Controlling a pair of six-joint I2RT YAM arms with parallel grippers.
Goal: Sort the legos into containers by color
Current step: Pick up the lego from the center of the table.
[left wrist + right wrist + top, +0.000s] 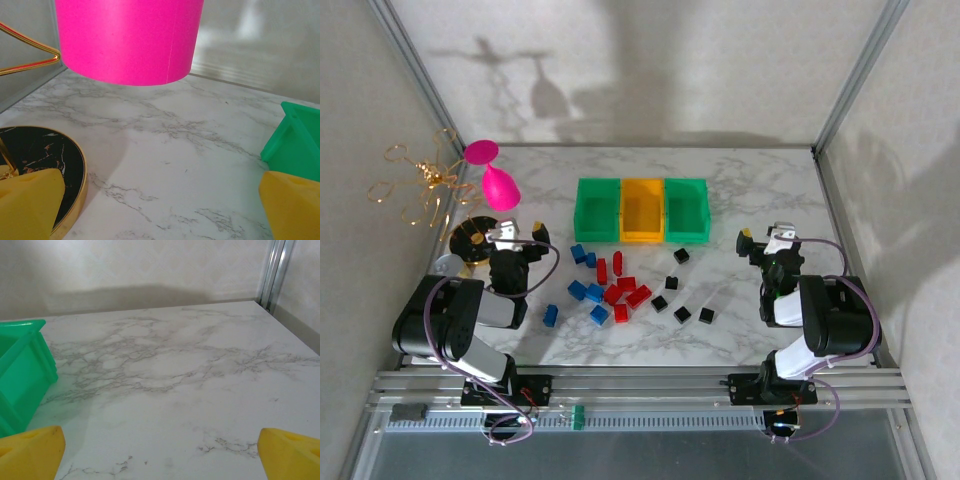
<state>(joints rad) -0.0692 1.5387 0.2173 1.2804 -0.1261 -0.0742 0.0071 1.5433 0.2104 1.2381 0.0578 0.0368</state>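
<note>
Three joined containers stand at the table's centre back: a green one (pixel 598 209), an orange-yellow one (pixel 642 210) and a green one (pixel 686 208). The legos lie loose in front of them: blue ones (pixel 585 292) to the left, red ones (pixel 625 292) in the middle, black ones (pixel 681 313) to the right. My left gripper (pixel 512 232) rests open at the left, beside the blue legos, with nothing between its yellow fingertips (pixel 27 202). My right gripper (pixel 768 236) rests open at the right, beyond the black legos, yellow fingertips (pixel 292 450) apart over bare marble.
A round black-and-gold dish (pixel 472 243) with a gold wire stand (pixel 425 185) sits at the left, and a pink glass (pixel 495 175) hangs from it just ahead of my left gripper. Walls close in the table on three sides.
</note>
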